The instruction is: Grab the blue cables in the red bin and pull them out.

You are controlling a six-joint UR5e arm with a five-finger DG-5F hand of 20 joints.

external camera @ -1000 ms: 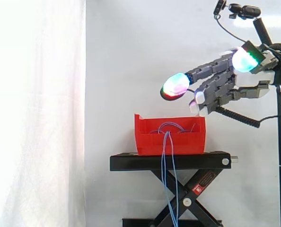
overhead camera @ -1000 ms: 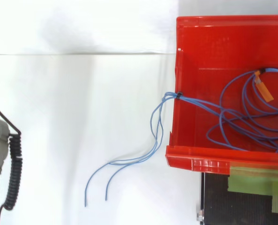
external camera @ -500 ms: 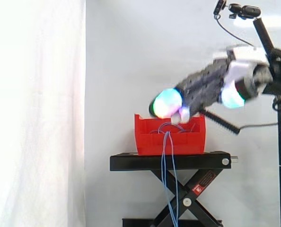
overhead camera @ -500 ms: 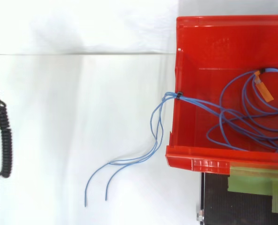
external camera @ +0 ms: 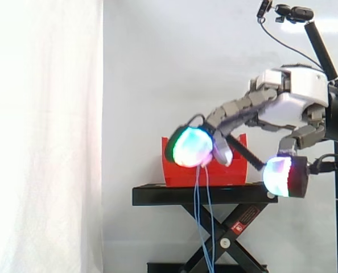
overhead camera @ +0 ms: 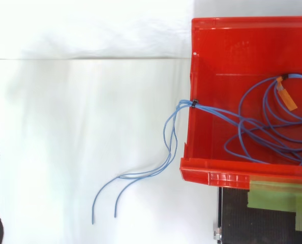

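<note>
The red bin (external camera: 237, 170) stands on a black stand (external camera: 203, 195). Blue cables (overhead camera: 265, 127) lie coiled inside the bin (overhead camera: 232, 46). A tied bundle of them crosses the bin's wall, and its loose ends (overhead camera: 141, 175) hang outside; in the side view these ends (external camera: 203, 222) drop past the stand. The hand (external camera: 291, 102) hovers at the height of the bin's rim, reaching in from the right. Its fingers are nearly straight, and one glowing fingertip (external camera: 189, 147) sits in front of the bin's upper left corner. The thumb's pad (external camera: 283, 176) hangs low on the right. The hand holds nothing.
A white curtain is at the left. The black scissor-lift frame (external camera: 226, 239) supports the stand. Green tape (overhead camera: 273, 195) marks the stand's top beside the bin. A dark pole with a camera (external camera: 322, 45) rises at the right.
The hand has turned over and come down to the left. Its fingertips now lie in front of the bin's rim and the thumb points down. The cables have not moved.
</note>
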